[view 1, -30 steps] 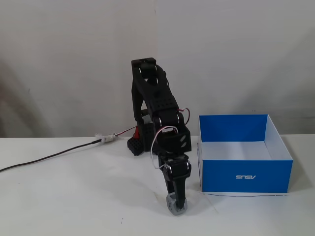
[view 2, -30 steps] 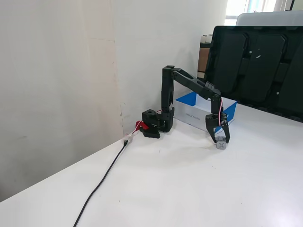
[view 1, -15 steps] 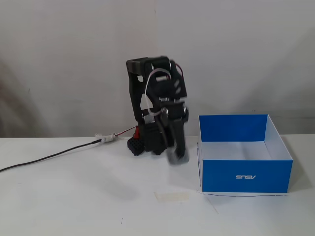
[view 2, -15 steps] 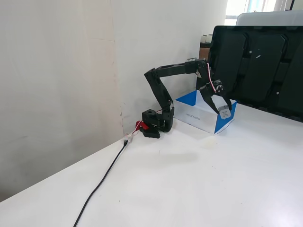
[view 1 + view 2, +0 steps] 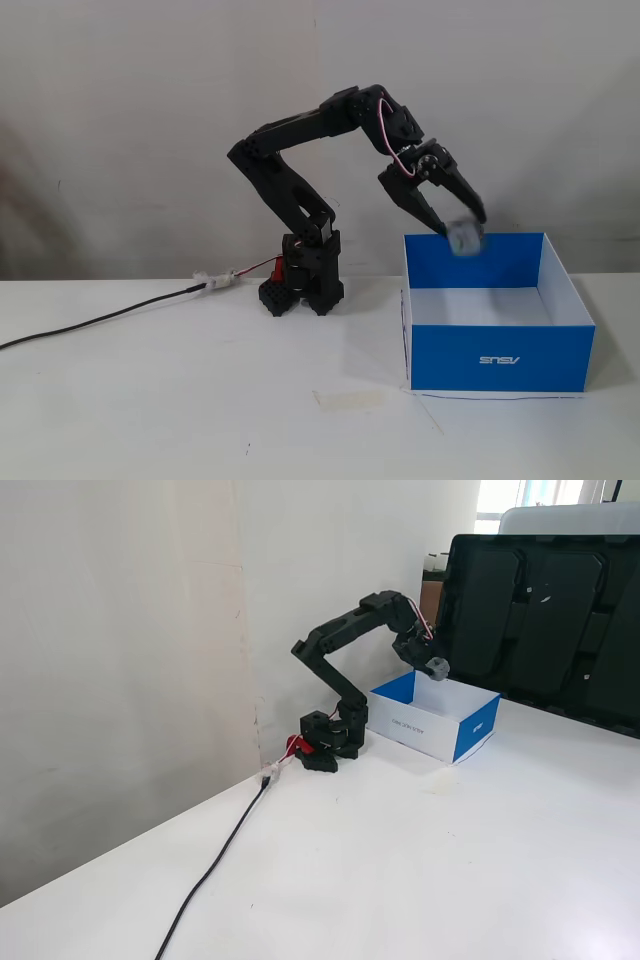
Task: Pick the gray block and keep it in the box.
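Observation:
The gray block (image 5: pixel 466 239) is a small cube, blurred, just below my fingertips and above the back of the box (image 5: pixel 500 358). The box is blue with a white inside and an upside-down ASUS logo on its front. My gripper (image 5: pixel 462 225) points down over the box's back wall with its jaws spread, and the sharp fingers do not seem to press on the blurred block. In the other fixed view the block (image 5: pixel 437 667) sits at the tip of the gripper (image 5: pixel 431 659) above the box (image 5: pixel 437 725).
The arm's base (image 5: pixel 308 280) stands left of the box, by the wall. A black cable (image 5: pixel 100 320) runs left from it across the white table. A piece of tape (image 5: pixel 348 399) lies in front. A dark plastic panel stands behind the box.

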